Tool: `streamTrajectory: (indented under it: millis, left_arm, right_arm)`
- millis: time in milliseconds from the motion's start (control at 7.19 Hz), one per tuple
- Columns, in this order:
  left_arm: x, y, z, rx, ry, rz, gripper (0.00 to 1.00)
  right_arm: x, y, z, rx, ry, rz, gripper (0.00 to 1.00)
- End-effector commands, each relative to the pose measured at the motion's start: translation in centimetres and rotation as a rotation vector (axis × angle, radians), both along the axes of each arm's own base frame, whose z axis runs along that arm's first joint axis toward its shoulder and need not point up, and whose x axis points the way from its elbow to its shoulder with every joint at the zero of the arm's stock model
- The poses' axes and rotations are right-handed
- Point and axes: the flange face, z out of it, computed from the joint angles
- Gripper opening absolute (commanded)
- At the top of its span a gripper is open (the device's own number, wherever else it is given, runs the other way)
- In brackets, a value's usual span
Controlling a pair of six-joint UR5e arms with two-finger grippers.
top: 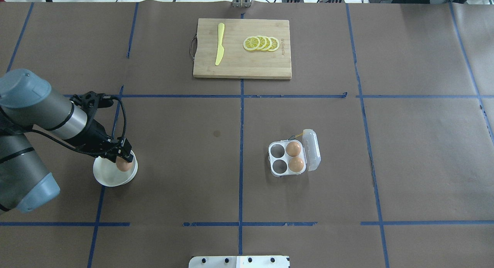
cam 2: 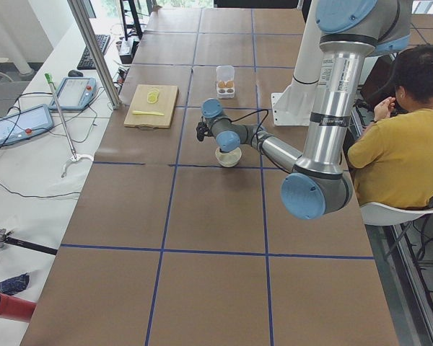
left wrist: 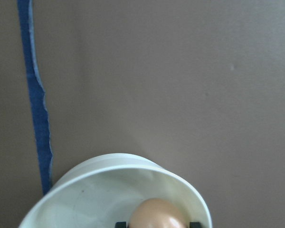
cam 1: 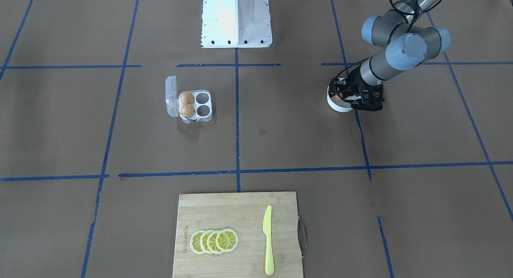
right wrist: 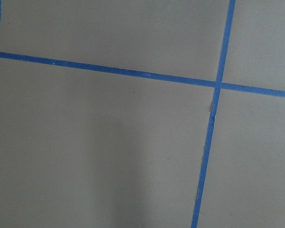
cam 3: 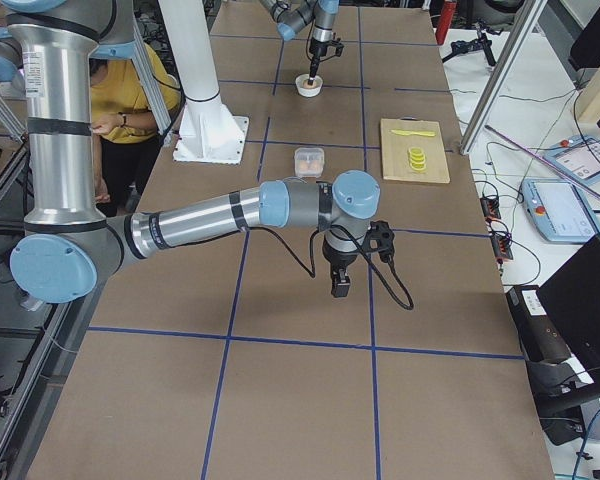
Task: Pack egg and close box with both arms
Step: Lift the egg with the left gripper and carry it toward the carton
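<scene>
An orange-brown egg [top: 124, 165] lies in a round white bowl [top: 107, 177] at the table's left. My left gripper [top: 124, 158] reaches down into the bowl, and in the left wrist view the egg [left wrist: 157, 216] sits between its black fingertips [left wrist: 194, 223], which close on its sides. The clear egg box [top: 312, 150] stands open right of centre, its lid folded out to the right. Two more eggs [top: 293, 148] fill its right-hand cups and the two left cups are empty. My right gripper [cam 3: 338, 288] shows only in the exterior right view, above bare table; it is open.
A wooden cutting board [top: 239, 65] lies at the far middle with a yellow knife [top: 220, 44] and lemon slices [top: 261, 43]. The white base block [cam 1: 236, 21] stands at the robot's side. Blue tape lines cross the brown table.
</scene>
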Motion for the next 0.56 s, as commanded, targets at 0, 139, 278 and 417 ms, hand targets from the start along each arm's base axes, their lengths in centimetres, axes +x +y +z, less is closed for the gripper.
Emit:
streamTrajectory:
  millis: [0,139,278,417]
  left_arm:
    - [-5.2,-2.9,-3.7,0.043,0.048,-0.112,0.0]
    - [-4.3,-4.2,-7.7,0.09,0.097,-0.115,0.0]
    - [-0.2,-4.9,-13.4,0.051,0.157,-0.116,0.0]
    - [8.0,-2.1,-17.9,0.006,0.18,-0.063,0.0]
  right_arm:
    - [0.0,0.0,0.0,0.0,0.0,0.0,1.0]
    - [0.0,0.0,0.0,0.0,-0.002,0.0,1.0]
    - [0.0,0.0,0.0,0.0,-0.002,0.0,1.0]
    - [0.0,-0.1,-0.1,0.002,-0.002,0.0,1.0]
